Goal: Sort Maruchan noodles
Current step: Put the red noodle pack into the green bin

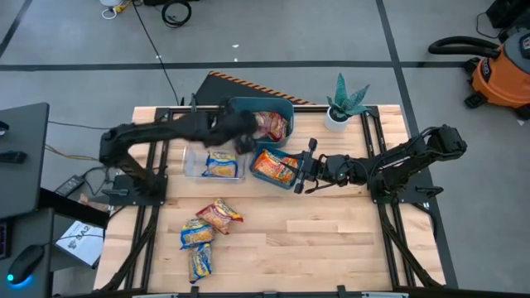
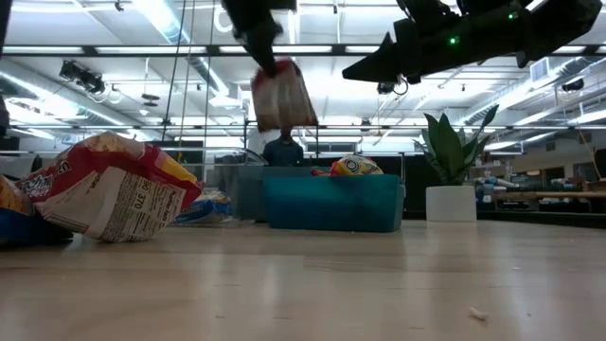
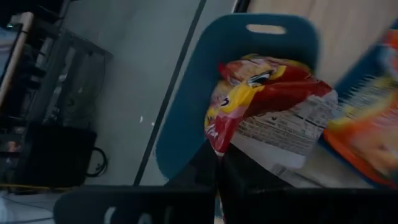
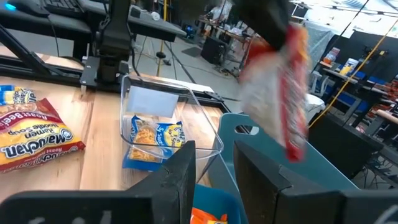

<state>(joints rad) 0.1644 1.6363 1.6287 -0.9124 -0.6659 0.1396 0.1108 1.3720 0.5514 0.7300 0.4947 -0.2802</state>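
Note:
My left gripper [image 1: 248,134] hangs over the far teal bin [image 1: 242,108], shut on a red noodle packet [image 2: 282,95]. My right gripper [image 1: 303,165] waits open at the edge of the nearer teal bin [image 1: 286,184], where an orange packet [image 1: 272,165] lies. A blue-and-yellow packet [image 1: 221,164] lies flat in the clear tray [image 1: 192,161]. On the near table lie a red packet [image 1: 220,214] and two blue-and-yellow packets [image 1: 197,234], [image 1: 200,261]. The right wrist view shows the held packet [image 4: 281,93] beyond my open right fingers [image 4: 214,180]. My left gripper pinches the red packet between its two fingers at one end [image 3: 216,144]. The fingers come from above, pointing down. The packet is lifted clear, and in the low view it hangs below the fingers by its upper end [image 2: 269,70], above the teal bin [image 2: 331,204].
A potted plant [image 1: 341,106] stands at the far right corner of the table. Bare wood lies at the near right [image 1: 331,240]. A red packet [image 2: 114,199] fills the low view's left foreground. A shop vacuum [image 1: 501,70] stands on the floor beyond the table.

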